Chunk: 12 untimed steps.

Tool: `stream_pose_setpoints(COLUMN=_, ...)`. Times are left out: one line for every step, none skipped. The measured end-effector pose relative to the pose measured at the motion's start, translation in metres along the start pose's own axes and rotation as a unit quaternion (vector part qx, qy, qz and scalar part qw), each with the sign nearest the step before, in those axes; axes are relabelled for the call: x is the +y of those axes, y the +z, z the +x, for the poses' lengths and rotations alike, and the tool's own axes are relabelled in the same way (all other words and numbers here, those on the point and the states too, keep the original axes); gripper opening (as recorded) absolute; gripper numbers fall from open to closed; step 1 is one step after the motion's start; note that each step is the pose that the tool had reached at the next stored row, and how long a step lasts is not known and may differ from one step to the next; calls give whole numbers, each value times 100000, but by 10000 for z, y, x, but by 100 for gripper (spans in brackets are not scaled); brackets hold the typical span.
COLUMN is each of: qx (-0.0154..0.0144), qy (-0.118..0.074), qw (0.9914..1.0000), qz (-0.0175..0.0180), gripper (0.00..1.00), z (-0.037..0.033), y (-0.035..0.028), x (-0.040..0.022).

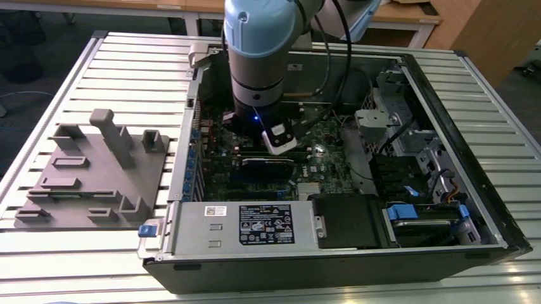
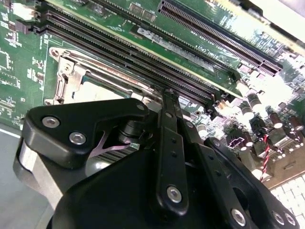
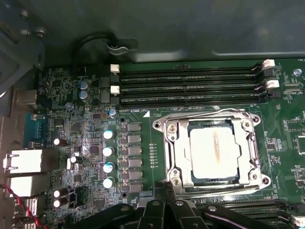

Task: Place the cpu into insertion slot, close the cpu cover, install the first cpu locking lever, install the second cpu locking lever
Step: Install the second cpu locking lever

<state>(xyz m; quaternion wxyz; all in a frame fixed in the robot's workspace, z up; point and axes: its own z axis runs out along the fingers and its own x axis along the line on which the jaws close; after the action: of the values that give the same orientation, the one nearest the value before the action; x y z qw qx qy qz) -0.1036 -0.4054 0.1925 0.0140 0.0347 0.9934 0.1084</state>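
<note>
End effector (image 3: 164, 188) beside covered cpu (image 3: 214, 148)

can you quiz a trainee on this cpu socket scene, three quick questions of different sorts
1. True or false: the cpu already sits in the insertion slot.
2. Multiple choice: in the first wrist view, the cpu cover is (a) lying down around the chip, (b) standing upright, (c) removed onto the table.
3. Fill in: in the exterior view, the gripper hangs inside the open computer ____.

Key: 1 true. 2 a. 3 case.
</note>
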Motion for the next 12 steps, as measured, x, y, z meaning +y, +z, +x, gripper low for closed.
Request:
stream_pose_setpoints(qx=5, qy=19, qw=100000, qz=-84, gripper=11, z=1, y=6, x=-2)
stream_pose_setpoints(qx=10, qy=34, qw=100000, qz=-183, gripper=11, z=3, y=10, x=-3)
stream_pose_setpoints(qx=17, qy=46, qw=100000, qz=-260, gripper=11, z=5, y=14, x=-4)
stream_pose_setpoints(qx=14, qy=57, qw=100000, qz=-304, gripper=11, z=8, y=17, x=-5)
stream_pose_setpoints(qx=14, qy=59, qw=100000, qz=-308, gripper=11, z=12, y=18, x=-5)
stream_pose_setpoints(qx=16, qy=58, qw=100000, qz=-309, gripper=11, z=15, y=18, x=-5)
stream_pose_setpoints(qx=18, qy=51, qw=100000, qz=-307, gripper=11, z=15, y=18, x=-6)
stream_pose_setpoints(qx=15, qy=49, qw=100000, qz=-311, gripper=11, z=15, y=15, x=-5)
stream_pose_setpoints(qx=15, qy=48, qw=99999, qz=-313, gripper=11, z=15, y=4, x=-3)
stream_pose_setpoints(qx=11, qy=50, qw=99999, qz=-334, gripper=11, z=15, y=-14, x=2)
stream_pose_setpoints(qx=17, qy=54, qw=100000, qz=-305, gripper=11, z=14, y=-36, x=6)
stream_pose_setpoints(qx=11, qy=51, qw=99999, qz=-318, gripper=11, z=14, y=-57, x=11)
